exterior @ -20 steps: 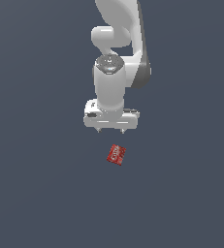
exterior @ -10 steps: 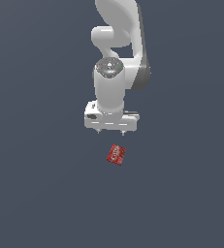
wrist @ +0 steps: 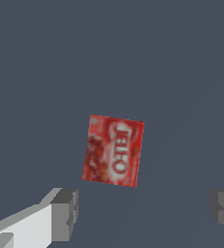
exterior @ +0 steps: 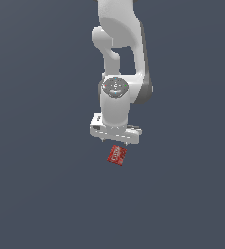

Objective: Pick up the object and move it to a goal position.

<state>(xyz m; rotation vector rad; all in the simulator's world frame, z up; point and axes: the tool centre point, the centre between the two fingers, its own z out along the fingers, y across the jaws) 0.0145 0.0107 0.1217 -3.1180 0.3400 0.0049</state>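
Gripper (wrist: 143, 208) was wide open and empty above the red box (wrist: 113, 150); box sat off-centre and skewed, so closing could clip a corner.

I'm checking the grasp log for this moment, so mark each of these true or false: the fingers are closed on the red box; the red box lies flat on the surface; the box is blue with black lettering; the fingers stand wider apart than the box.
1. The fingers are closed on the red box. False: the gripper is open, and in the wrist view the box lies clear of both fingers.
2. The red box lies flat on the grey surface. True.
3. The box is blue with black lettering. False: it is red with white lettering.
4. The fingers stand wider apart than the box. True.
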